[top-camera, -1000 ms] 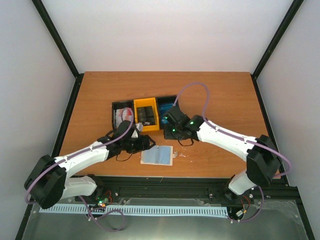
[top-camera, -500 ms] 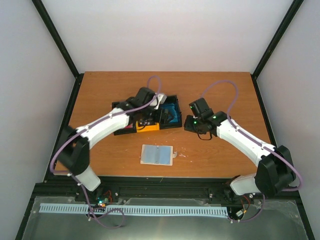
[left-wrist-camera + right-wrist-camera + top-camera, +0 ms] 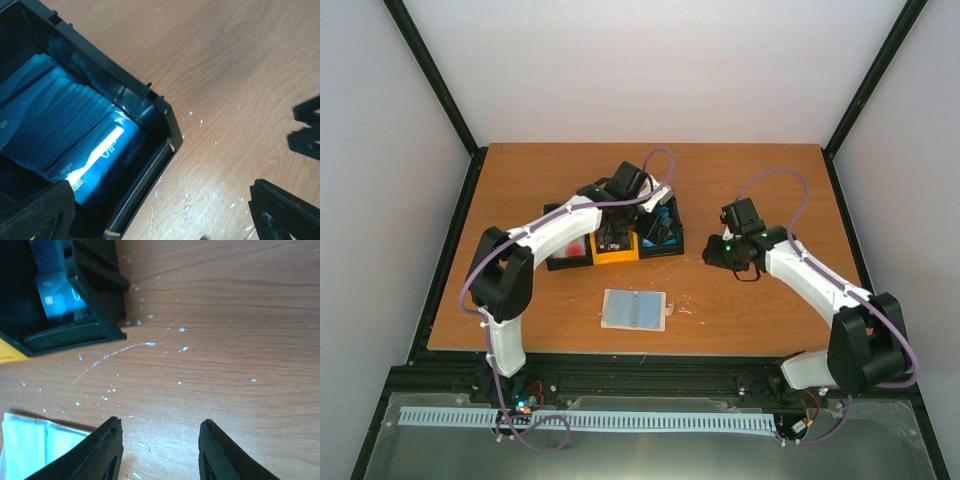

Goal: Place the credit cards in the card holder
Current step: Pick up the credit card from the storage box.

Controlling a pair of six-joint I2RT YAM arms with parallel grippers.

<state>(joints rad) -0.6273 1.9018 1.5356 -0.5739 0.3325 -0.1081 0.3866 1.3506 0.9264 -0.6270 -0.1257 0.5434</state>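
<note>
The card holder [image 3: 634, 309] lies open on the table, pale grey-blue side up; its corner shows in the right wrist view [image 3: 35, 442]. The credit cards stand in stacks in a black-and-yellow tray [image 3: 556, 211]: red-and-white [image 3: 570, 246], black [image 3: 613, 240], blue [image 3: 665, 228]. My left gripper [image 3: 654, 218] hangs open over the blue stack [image 3: 65, 135], its jaws wide [image 3: 160, 187] across the tray's corner, holding nothing. My right gripper [image 3: 712, 257] is open [image 3: 160, 427] above bare wood to the right of the tray, with nothing between its fingers [image 3: 107, 442].
The tray's black wall [image 3: 150, 102] and corner [image 3: 97, 295] stand above the table. White specks and scratches mark the wood [image 3: 150, 344]. Black frame rails border the table [image 3: 450, 240]. Dark shapes [image 3: 306, 129] at the left wrist view's right edge look like the right gripper.
My left arm swung from beside the card holder up to the tray's blue compartment and its jaws opened wider. My right arm drew back rightward from the tray.
</note>
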